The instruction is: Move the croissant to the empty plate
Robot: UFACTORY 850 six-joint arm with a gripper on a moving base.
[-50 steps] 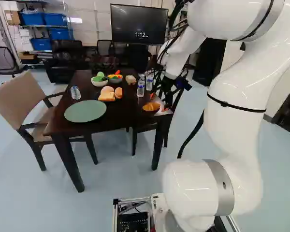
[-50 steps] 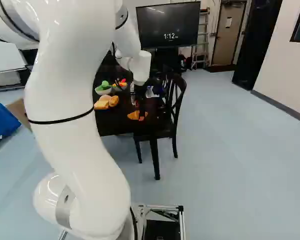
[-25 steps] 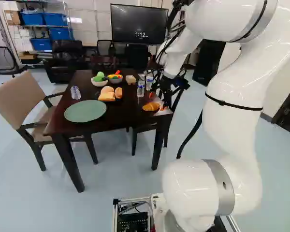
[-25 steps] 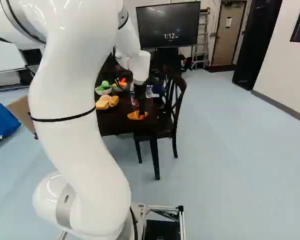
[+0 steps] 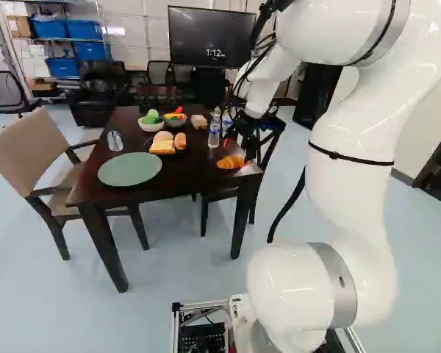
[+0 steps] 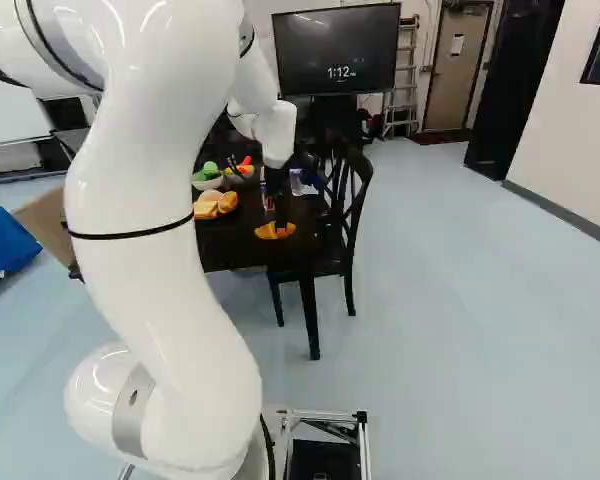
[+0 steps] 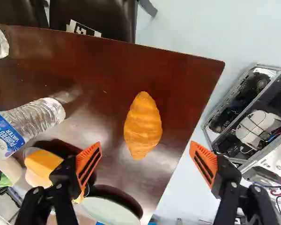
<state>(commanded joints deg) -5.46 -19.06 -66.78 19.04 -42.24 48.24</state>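
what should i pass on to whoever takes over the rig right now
Gripper: open and holding nothing, above the table, with the croissant ahead of its fingers.
Croissant: on the bare tabletop near a corner; a bottle stands near it.
Plate: green, empty, at the left of the croissant in the left base view.
Done: gripper brought over the croissant; no grip yet.
Left: lower, close on the croissant, lift, carry it to the plate, release. I'd watch the bottle and the bread on the way.
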